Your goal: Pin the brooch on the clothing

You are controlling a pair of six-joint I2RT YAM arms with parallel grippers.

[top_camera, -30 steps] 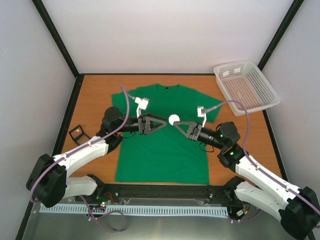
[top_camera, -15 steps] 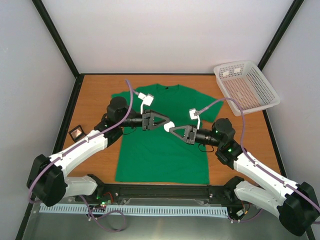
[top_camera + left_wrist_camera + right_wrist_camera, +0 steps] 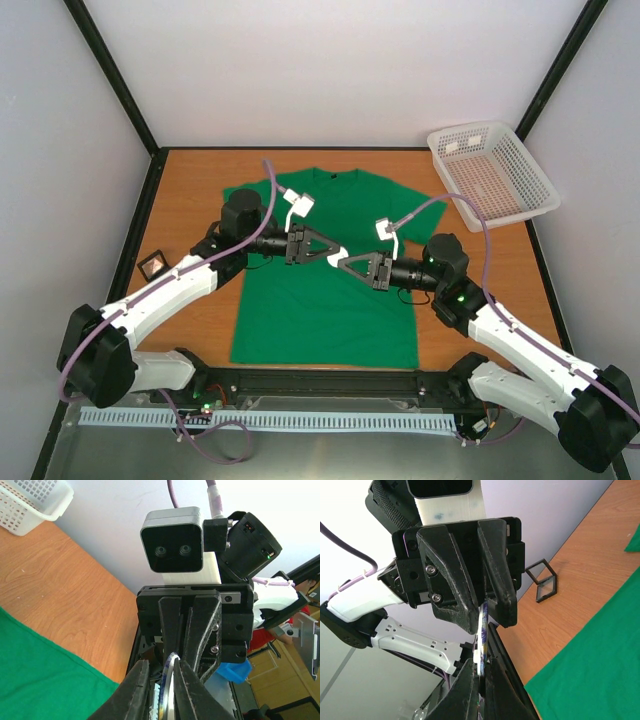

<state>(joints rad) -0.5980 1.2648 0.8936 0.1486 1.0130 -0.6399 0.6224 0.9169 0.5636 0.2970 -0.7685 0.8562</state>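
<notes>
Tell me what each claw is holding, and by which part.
Only the right claw pinches the brooch, seen edge-on, by one rim; the left claw is still closing around the opposite rim, above the shirt.

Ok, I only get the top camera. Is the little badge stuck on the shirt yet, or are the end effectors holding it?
Observer: Not pinned. The right wrist view shows the brooch edge-on, pinched in the right end effector.
Operator: Does the other one hold it too?
Observer: Not yet: in the left wrist view the left end effector has its fingers still open around the rim.
Operator: Is it touching the shirt?
Observer: No. The right wrist view shows the green T-shirt lying flat, apart from it.
</notes>
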